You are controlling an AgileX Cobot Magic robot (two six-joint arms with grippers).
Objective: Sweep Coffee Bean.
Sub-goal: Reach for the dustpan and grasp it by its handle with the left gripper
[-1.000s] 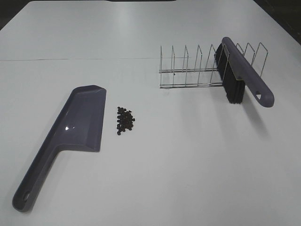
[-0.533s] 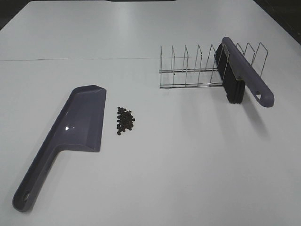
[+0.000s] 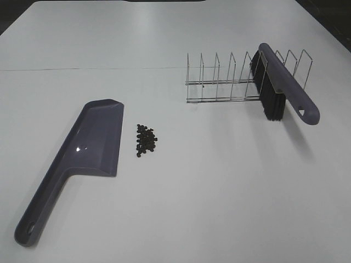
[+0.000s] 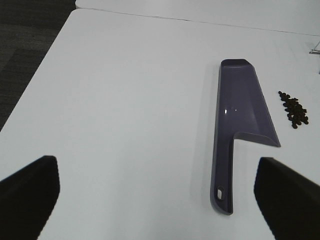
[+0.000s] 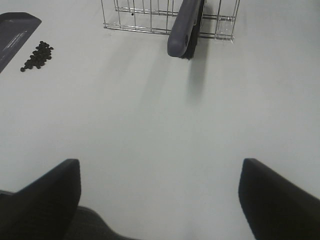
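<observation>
A small cluster of dark coffee beans [image 3: 146, 140] lies on the white table, just right of the purple-grey dustpan [image 3: 88, 148], which lies flat with its handle toward the near left corner. The purple brush [image 3: 282, 87] with black bristles leans in a wire rack [image 3: 230, 82] at the back right. Neither arm shows in the high view. In the left wrist view the open left gripper [image 4: 155, 195] hovers short of the dustpan [image 4: 240, 120], with the beans [image 4: 295, 109] beyond it. The right gripper [image 5: 160, 195] is open over bare table, well short of the brush [image 5: 186, 27] and beans [image 5: 37, 55].
The wire rack [image 5: 165, 17] has several upright dividers around the brush. The table's left edge [image 4: 35, 95] drops to dark floor. A seam line [image 3: 82, 69] crosses the tabletop behind the dustpan.
</observation>
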